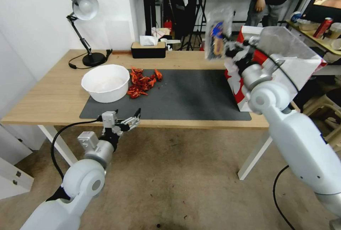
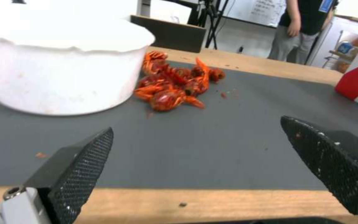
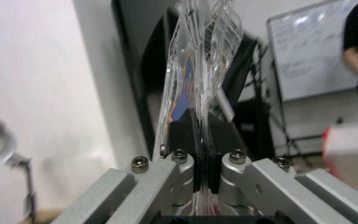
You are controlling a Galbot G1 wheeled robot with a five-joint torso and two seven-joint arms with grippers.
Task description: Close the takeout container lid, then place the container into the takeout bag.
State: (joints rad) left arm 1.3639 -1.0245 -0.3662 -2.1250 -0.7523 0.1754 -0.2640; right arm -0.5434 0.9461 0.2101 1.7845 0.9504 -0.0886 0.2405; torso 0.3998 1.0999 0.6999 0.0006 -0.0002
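1. Wooden table [image 1: 53,96] stands against a white wall, with a dark grey mat [image 1: 184,96] covering its middle.
2. At the far left of the table stands a black desk lamp [image 1: 83,27]; a black tissue box [image 1: 148,49] sits at the back edge.
3. On the left end of the mat rests a big white bowl [image 1: 105,82]. Just beside it, on its right, lies a pile of red crayfish shells [image 1: 142,80].
4. Left gripper [image 1: 128,113] hovers at the near table edge, in front of the bowl. Its jaws are spread wide and hold nothing; the left wrist view shows both black pads [image 2: 84,161] well apart over the mat.
5. Right gripper [image 1: 227,47] is raised above the right end of the mat. Its jaws are clenched on a clear plastic bag [image 1: 217,36], which is held upright in the air; the right wrist view shows the clear plastic pinched between the pads [image 3: 187,130].
6. Takeout bag [image 1: 295,63] stands at the right end of the table, just beside the held plastic bag, its mouth open upward.
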